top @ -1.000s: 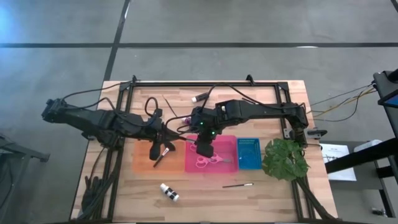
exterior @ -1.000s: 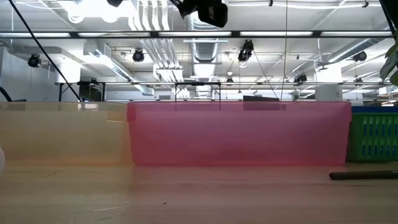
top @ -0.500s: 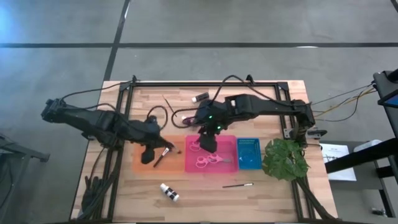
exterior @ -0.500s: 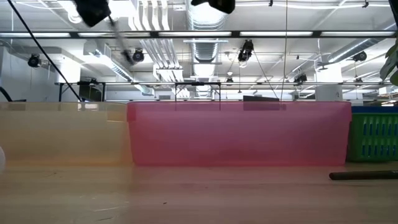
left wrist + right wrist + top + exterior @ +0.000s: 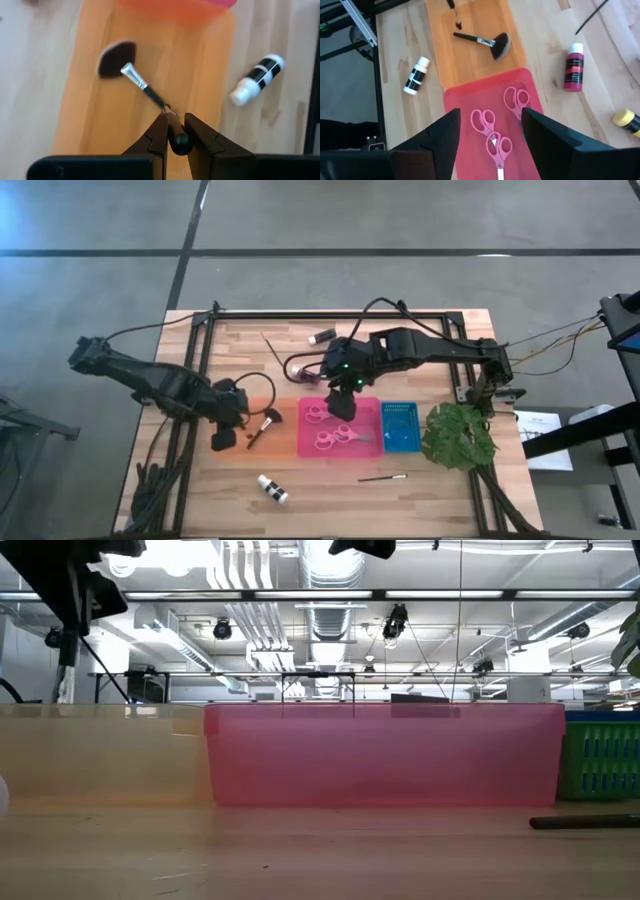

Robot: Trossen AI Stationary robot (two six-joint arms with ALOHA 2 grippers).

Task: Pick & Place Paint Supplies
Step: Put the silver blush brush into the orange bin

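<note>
My left gripper (image 5: pixel 221 439) is over the orange tray (image 5: pixel 278 448), shut on a thin dark brush (image 5: pixel 63 655) that hangs below it. The brush's lower tip (image 5: pixel 458 23) is close to the handle end of a fan brush (image 5: pixel 131 74) lying flat in that tray. My right gripper (image 5: pixel 490 114) hovers open above the pink tray (image 5: pixel 370 450) with nothing between its fingers. Three pink-handled scissors (image 5: pixel 498 147) lie flat in the pink tray. My left gripper pinches the thin brush's handle near its upper end (image 5: pixel 176 136) between its two fingers. The fingers come from above, slanting steeply down. The brush hangs nearly upright below them; I cannot tell whether its lower tip touches the tray.
A white-and-black bottle (image 5: pixel 271 489) and a thin brush (image 5: pixel 383 477) lie near the front edge. A pink bottle (image 5: pixel 574 67), a yellow bottle (image 5: pixel 626 119), a dark bottle (image 5: pixel 321 337) and another thin brush (image 5: pixel 270 342) lie behind the trays. To the right are a blue tray (image 5: pixel 402 425) and a plant (image 5: pixel 458 436).
My left gripper has moved toward the table's left and near edges and down, tipping to point downward. Its brush has swung from slanting to hanging nearly upright. My right gripper has drawn back a little toward the far edge, uncovering scissors in the pink tray's left part.
</note>
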